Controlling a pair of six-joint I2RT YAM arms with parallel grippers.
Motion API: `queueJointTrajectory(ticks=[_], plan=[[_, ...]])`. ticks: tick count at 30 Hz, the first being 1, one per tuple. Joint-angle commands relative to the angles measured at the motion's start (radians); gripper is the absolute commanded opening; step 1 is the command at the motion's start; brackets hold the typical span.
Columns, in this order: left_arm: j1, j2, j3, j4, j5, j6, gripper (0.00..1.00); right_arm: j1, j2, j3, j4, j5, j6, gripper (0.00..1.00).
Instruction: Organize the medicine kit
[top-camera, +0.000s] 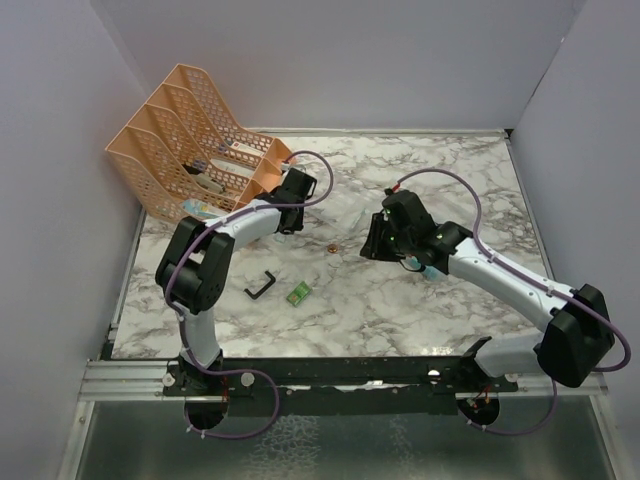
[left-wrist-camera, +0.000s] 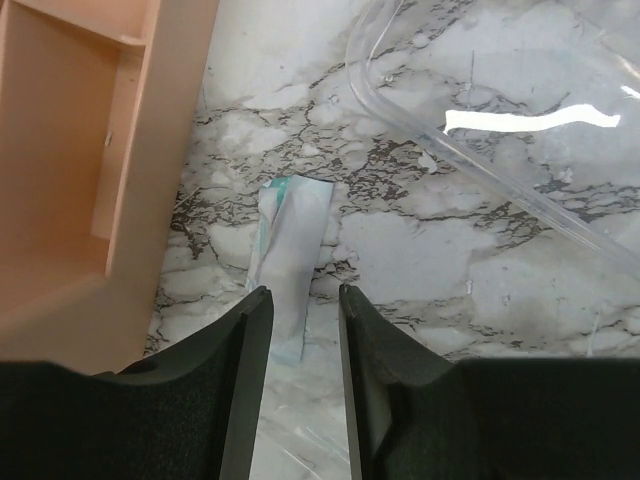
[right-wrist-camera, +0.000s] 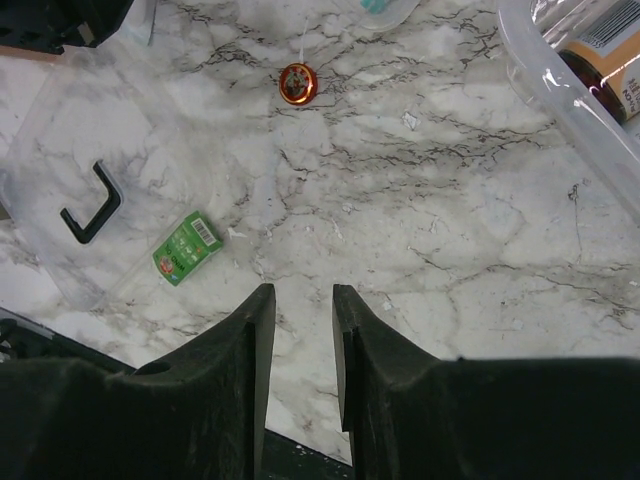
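A white and teal packet lies flat on the marble next to the orange organizer. My left gripper is open and empty just above the packet's near end; in the top view it hangs beside the organizer. My right gripper is open and empty over bare marble, mid-table in the top view. A green box, a black hook and a small orange round tin lie apart on the table.
A clear plastic container with a brown bottle in it stands at the right wrist view's top right. Another container's clear rim also shows near the left gripper. The green box and hook lie near the front.
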Motion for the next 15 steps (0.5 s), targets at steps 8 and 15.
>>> queueJointTrajectory(ticks=[8,15], plan=[[0.022,0.06,0.003,0.032,0.039,0.039,0.33,0.001,-0.018,-0.045,0.078,-0.044,0.011,0.28],[0.025,0.08,0.005,0.038,0.063,0.063,0.27,0.001,0.003,-0.059,0.106,-0.055,0.018,0.27]])
